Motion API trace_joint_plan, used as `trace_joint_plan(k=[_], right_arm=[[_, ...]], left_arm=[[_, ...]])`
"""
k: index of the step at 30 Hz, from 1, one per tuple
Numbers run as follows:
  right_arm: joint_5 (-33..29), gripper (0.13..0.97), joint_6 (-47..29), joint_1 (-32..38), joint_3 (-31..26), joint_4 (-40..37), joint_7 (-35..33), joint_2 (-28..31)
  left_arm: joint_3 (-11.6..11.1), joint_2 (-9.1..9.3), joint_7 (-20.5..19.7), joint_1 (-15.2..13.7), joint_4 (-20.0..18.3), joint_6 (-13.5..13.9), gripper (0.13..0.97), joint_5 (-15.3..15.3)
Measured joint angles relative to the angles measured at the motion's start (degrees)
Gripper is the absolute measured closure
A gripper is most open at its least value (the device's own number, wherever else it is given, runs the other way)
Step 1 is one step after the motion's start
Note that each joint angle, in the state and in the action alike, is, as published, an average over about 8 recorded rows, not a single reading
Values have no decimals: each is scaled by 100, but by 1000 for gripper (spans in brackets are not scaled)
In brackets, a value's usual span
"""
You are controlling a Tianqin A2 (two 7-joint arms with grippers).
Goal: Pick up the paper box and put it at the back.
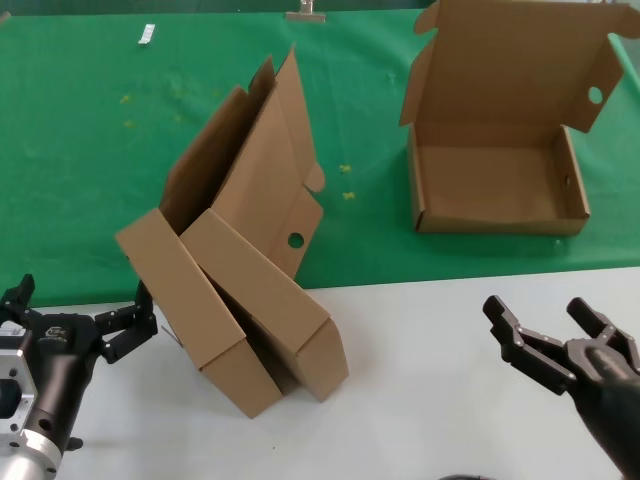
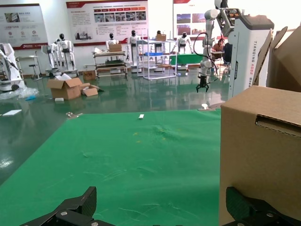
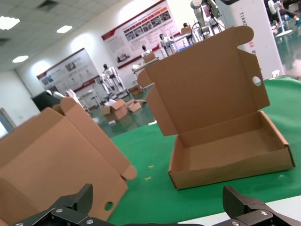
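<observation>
Stretching across the far side of the scene is the green cloth [image 1: 100, 180], flecked with yellowish specks, and nearer the robot runs the white tabletop [image 1: 420, 380]. Big cardboard next: a pair of paper boxes [image 1: 240, 300] lean together in a tilted heap, straddling the line where green meets white, lids [image 1: 250, 160] raised toward the far side and a small round hole [image 1: 295, 241] showing on one flap. Over on the right, a third paper box [image 1: 495, 170] sits flat on the cloth, well apart from the heap, lid standing upright, tray open and facing up.

Down to the arms now. The left gripper [image 1: 75, 315] hovers well above the white tabletop at the near left, fingers spread wide, one fingertip just beside the near corner of the leaning heap; whether it touches is hard to tell. From the left wrist view that box wall [image 2: 258, 150] fills the side, right next to a finger. The right gripper [image 1: 545, 325] hangs at the near right, jaws apart, holding nothing, well clear of every box.
</observation>
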Motion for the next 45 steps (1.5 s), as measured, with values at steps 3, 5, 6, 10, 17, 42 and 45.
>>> trace_joint_plan(k=[3, 5, 6, 10, 17, 42, 45], right_arm=[[-30, 129, 236, 16, -133, 5, -83, 50], [-50, 129, 396, 27, -222, 8, -140, 84], [-61, 129, 476, 33, -267, 10, -168, 102], [-101, 129, 793, 54, -445, 16, -279, 170], [-171, 129, 1342, 92, -755, 28, -474, 288], [-409, 129, 3211, 221, -1803, 66, -1136, 689], [-416, 129, 3272, 225, -1836, 67, -1158, 702]], left_arm=[[0, 0, 1, 0, 0, 0, 132, 0], [0, 0, 2, 0, 0, 0, 132, 0], [0, 0, 2, 0, 0, 0, 132, 0], [0, 0, 3, 0, 0, 0, 132, 0], [0, 0, 2, 0, 0, 0, 132, 0], [0, 0, 1, 0, 0, 0, 132, -1], [0, 0, 1, 0, 0, 0, 132, -1]])
